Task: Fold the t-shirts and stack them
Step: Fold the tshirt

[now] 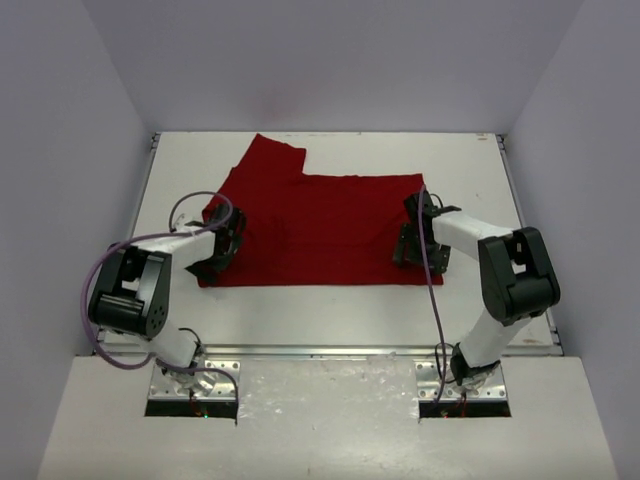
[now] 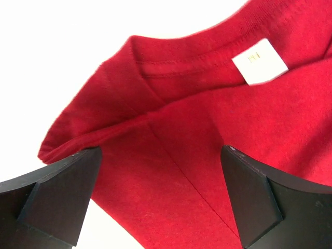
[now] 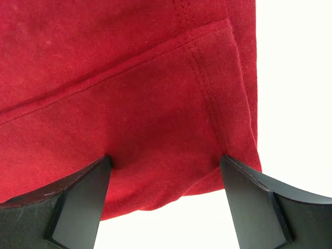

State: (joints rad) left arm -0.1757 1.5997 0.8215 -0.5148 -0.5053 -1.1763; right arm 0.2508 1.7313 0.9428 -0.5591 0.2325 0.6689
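The red t-shirt (image 1: 320, 225) lies flat across the centre of the table (image 1: 470, 170). The left gripper (image 1: 225, 245) sits at its left edge by the collar (image 2: 192, 62) and the right gripper (image 1: 410, 240) at its right edge, both with fingers spread wide, gripping nothing.

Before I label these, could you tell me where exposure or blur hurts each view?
Top external: evenly lit, t-shirt sharp. Left wrist: table blown out white, neck label print blurred. Right wrist: table also overexposed, seams crisp.
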